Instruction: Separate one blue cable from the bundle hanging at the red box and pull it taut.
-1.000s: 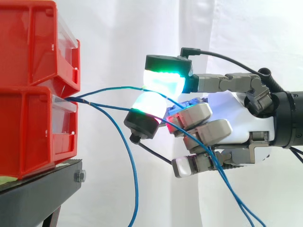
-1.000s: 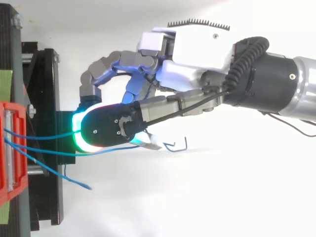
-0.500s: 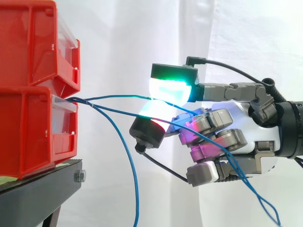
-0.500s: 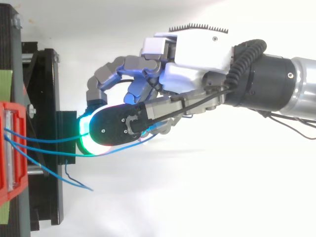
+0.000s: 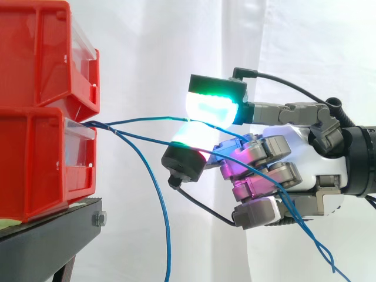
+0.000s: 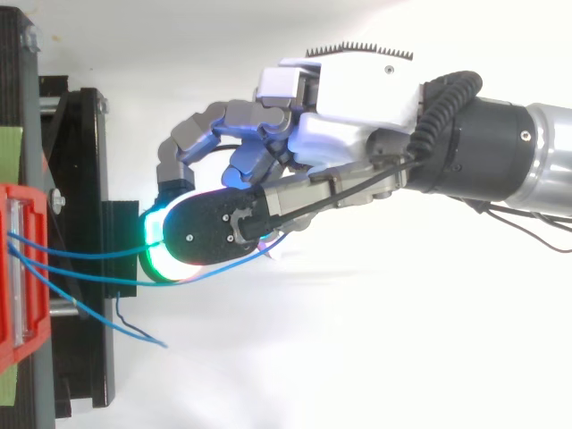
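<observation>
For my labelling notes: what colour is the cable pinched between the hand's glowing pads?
Blue. The cable shows best in the side view.

Bright, softly folded white curtain (image 5: 294, 47) as backdrop, black stand (image 5: 41, 247) low at the side view's left.

- We see the red bins (image 5: 41, 158) as smooth, glossy plastic, and the lower one has a clear plastic front panel (image 5: 79, 153).
- The stand (image 5: 47, 238) looks to us like matt black metal, with a bright metal nut (image 5: 98, 220) on it.
- The curtain (image 5: 176, 47) is matt white cloth.
- The blue cable (image 5: 147, 120) has a smooth, faintly shiny plastic sheath.
- On the hand (image 5: 299, 147) we note a glossy white plastic shell, dull grey metal-looking links, and milky, translucent fingertips (image 5: 211, 108) backed with matt black.
</observation>
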You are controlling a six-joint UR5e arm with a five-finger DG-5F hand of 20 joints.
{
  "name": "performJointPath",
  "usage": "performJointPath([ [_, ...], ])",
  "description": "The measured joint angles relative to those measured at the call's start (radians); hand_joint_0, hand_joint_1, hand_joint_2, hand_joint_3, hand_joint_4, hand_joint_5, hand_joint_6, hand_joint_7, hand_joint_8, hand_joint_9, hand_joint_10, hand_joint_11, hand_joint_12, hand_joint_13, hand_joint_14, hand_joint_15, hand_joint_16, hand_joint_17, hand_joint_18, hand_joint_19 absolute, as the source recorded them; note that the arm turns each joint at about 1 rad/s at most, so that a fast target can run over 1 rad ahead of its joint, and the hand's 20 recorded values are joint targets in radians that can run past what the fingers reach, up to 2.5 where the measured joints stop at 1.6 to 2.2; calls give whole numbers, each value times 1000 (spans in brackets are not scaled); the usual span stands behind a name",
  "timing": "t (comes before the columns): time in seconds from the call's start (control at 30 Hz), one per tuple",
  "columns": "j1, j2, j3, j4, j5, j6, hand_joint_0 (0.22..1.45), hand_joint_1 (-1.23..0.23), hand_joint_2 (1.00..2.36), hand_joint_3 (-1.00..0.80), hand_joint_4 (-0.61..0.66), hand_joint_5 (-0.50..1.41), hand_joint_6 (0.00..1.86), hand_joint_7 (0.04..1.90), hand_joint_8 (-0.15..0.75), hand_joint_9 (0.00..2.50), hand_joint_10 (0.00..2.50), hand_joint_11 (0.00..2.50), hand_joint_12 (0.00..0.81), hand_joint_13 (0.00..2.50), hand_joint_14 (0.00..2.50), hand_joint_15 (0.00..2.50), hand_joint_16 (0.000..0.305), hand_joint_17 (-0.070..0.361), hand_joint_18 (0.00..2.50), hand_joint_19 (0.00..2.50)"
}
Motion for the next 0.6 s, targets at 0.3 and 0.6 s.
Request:
performJointPath([
  [0.3, 2, 0, 0, 0, -1, -22, 640, -658, 1016, -280, 197, -215, 870, 976, 307, 964, 1264, 1464, 361, 1112, 1787, 1442, 45, 101, 1166, 1039],
  [0.6, 3, 0, 0, 0, -1, -37, 611, -641, 1010, -380, 201, -214, 861, 943, 308, 965, 1254, 1454, 360, 1116, 1766, 1422, 45, 101, 1163, 1049],
])
